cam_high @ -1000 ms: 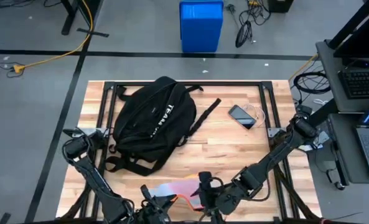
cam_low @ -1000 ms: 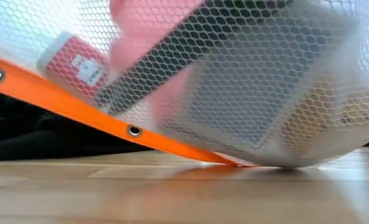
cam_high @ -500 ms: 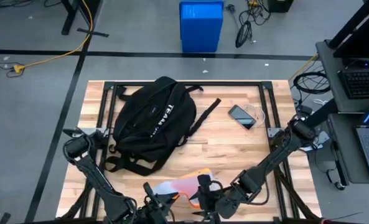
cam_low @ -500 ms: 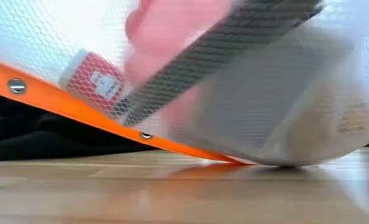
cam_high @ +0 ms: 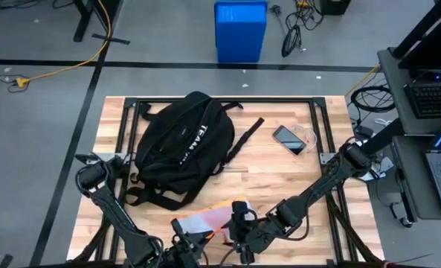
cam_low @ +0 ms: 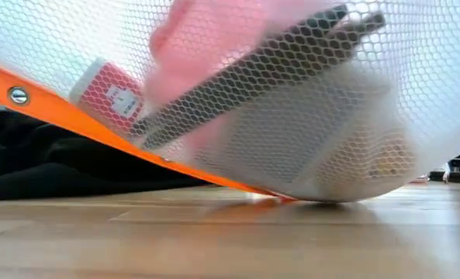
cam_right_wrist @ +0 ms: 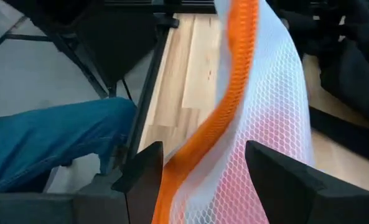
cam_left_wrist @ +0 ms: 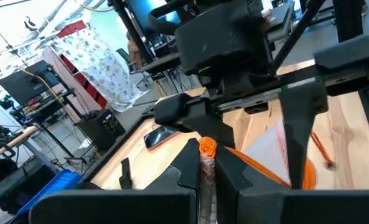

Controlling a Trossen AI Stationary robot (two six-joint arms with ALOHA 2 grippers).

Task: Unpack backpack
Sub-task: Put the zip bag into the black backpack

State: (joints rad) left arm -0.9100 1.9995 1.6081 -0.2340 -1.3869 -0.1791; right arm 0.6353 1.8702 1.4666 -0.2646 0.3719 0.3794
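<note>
The right gripper [cam_high: 236, 225] is open around the edge of the mesh pouch [cam_high: 205, 220], held by the closed left gripper [cam_high: 181, 237]; 1 item out, the backpack [cam_high: 181, 141] lies behind

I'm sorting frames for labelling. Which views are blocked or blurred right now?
Low view: the mesh pouch sits against the lens, filling most of the frame, its pink contents soft. Right wrist view: pouch close and blurry. Left wrist view: the right arm crowds the picture. High view: sharp; backpack and phone clear.
</note>
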